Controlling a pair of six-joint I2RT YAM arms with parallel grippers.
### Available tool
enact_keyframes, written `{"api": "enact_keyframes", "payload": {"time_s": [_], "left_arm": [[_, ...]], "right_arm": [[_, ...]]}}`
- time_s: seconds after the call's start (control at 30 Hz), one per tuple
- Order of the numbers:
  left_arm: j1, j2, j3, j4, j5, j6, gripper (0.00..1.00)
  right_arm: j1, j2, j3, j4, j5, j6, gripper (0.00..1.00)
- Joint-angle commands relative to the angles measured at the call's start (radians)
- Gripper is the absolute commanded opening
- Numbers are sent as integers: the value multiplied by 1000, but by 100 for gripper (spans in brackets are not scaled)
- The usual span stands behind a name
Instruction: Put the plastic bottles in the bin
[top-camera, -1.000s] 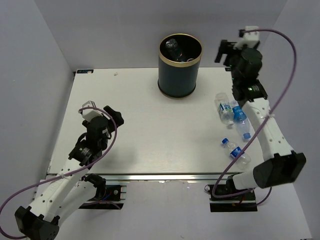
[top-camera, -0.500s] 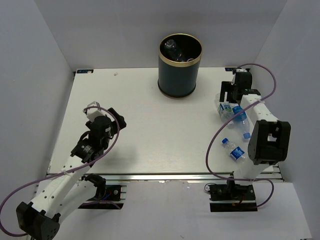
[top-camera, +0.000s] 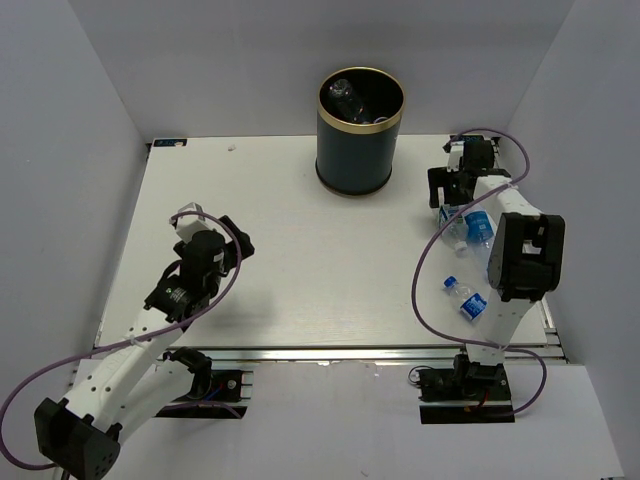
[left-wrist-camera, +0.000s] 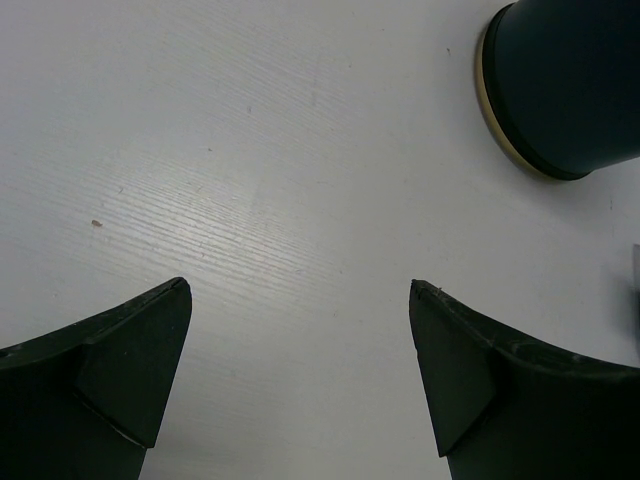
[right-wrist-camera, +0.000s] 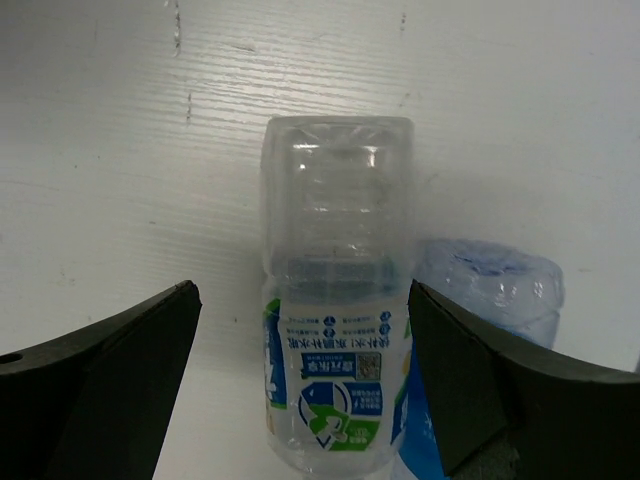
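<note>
The bin (top-camera: 360, 150), dark navy with a gold rim, stands at the back middle of the table with a clear bottle (top-camera: 345, 96) inside. Two plastic bottles (top-camera: 453, 226) (top-camera: 480, 228) lie side by side at the right, and a third (top-camera: 467, 301) lies nearer the front. My right gripper (top-camera: 452, 198) hangs low over the pair, open. In the right wrist view its jaws straddle the labelled bottle (right-wrist-camera: 335, 330), with its neighbour (right-wrist-camera: 492, 285) beside the right finger. My left gripper (top-camera: 210, 224) (left-wrist-camera: 300, 290) is open and holds nothing, over bare table at the left.
The left wrist view shows the bin's base (left-wrist-camera: 565, 90) at the upper right. White walls close in the table (top-camera: 280, 290) on three sides, the right one just behind the right arm (top-camera: 522, 260). Purple cables loop off both arms.
The right arm swung down from high at the back right, and its open gripper now sits over the two bottles. The left arm barely shifted.
</note>
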Motion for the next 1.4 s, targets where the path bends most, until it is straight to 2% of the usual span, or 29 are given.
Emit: {"api": "enact_keyframes", "payload": {"time_s": [0.0, 0.23, 0.33, 0.37, 0.47, 0.57, 0.63, 0.67, 0.73, 0.77, 0.8, 0.87, 0.9, 1.0, 1.03, 1.1, 1.13, 1.17, 1.27, 1.37], "left_arm": [[3, 1, 33, 2, -7, -3, 98], [3, -7, 39, -9, -23, -3, 98], [3, -19, 47, -6, -28, 3, 98], [3, -24, 47, -4, -30, 8, 98], [3, -53, 47, -7, -53, 12, 98], [3, -74, 50, -16, -69, 23, 98], [3, -79, 54, -19, -82, 29, 98], [3, -80, 59, -21, -85, 37, 98], [3, -80, 64, -24, -83, 43, 98], [3, -80, 67, -25, -83, 45, 98], [3, -79, 65, -27, -82, 46, 98], [3, -76, 73, -33, -77, 40, 98], [3, -74, 76, -36, -76, 39, 98], [3, -80, 67, -24, -66, 40, 98], [3, -79, 64, -22, -65, 39, 98], [3, -76, 59, -24, -62, 29, 98], [3, -74, 54, -21, -56, 19, 98], [3, -73, 50, -15, -51, 14, 98], [3, -56, 33, 20, -19, 6, 98], [3, -27, 48, 13, -2, 8, 98]], "right_arm": [[-2, 45, 71, -10, -56, -1, 88], [-1, 29, 64, 56, -114, 80, 71], [4, -19, 45, 121, -142, 97, 50], [4, -36, 48, 125, -154, 105, 32], [5, -76, 41, 154, -173, 120, 20], [5, -129, 36, 177, -203, 148, 18], [7, -151, 33, 191, -228, 153, 22], [7, -155, 48, 171, -235, 142, 43], [9, -142, 73, 127, -286, 66, 62], [10, -116, 103, 58, -285, 42, 79], [15, -97, 120, 14, -271, 35, 89], [18, -70, 140, -107, -248, 45, 89], [18, -79, 116, -103, -237, 74, 90], [64, -197, -64, 51, -124, 227, 89], [68, -258, -99, 82, -34, 260, 89], [71, -299, -136, 49, 57, 463, 89], [73, -327, -140, 11, 187, 567, 89], [78, -339, -156, -4, 206, 722, 89], [111, -370, -263, 100, 234, 890, 89], [137, -317, -271, 122, 255, 967, 89]]}}
